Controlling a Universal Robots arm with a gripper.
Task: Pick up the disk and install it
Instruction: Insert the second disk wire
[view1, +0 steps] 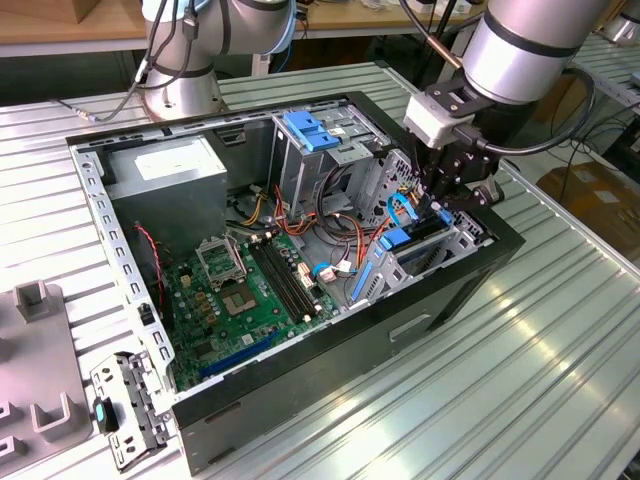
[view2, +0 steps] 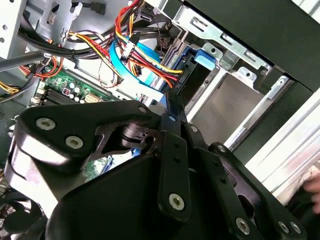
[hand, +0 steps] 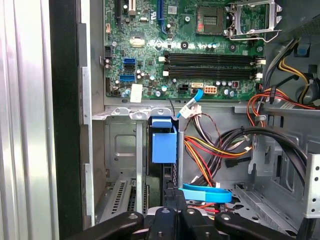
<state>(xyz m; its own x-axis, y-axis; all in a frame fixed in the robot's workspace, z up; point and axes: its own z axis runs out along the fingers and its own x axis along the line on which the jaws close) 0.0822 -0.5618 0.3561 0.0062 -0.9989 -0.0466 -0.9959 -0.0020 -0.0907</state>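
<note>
Disk (view1: 418, 243) stands on edge in the metal drive bay (view1: 462, 238) at the corner of the open computer case (view1: 330, 370) toward the exterior view's right, its blue carrier frame showing above the bay's rim. The gripper (view1: 447, 196) reaches down from the grey arm (view1: 520, 45) directly over that bay, and its black fingers (view2: 172, 117) appear pressed onto the top edge of the disk, though the exact contact is hard to make out. In the first wrist view the disk (hand: 164, 150) sits upright in a narrow slot of the bay, blue frame uppermost, with the gripper (hand: 172, 192) just above it. In the second wrist view the blue frame (view2: 200, 60) lies beyond the fingertip, next to the bay's silver wall. Red, yellow and orange cables (view1: 345, 225) and a flat blue cable (hand: 207, 192) run close beside the disk. The green motherboard (view1: 245, 290) lies on the case floor toward the exterior view's left, and a tall metal cage with a blue latch (view1: 312, 130) stands near the case's far edge. The case rests on a ribbed metal table (view1: 520, 370).
</note>
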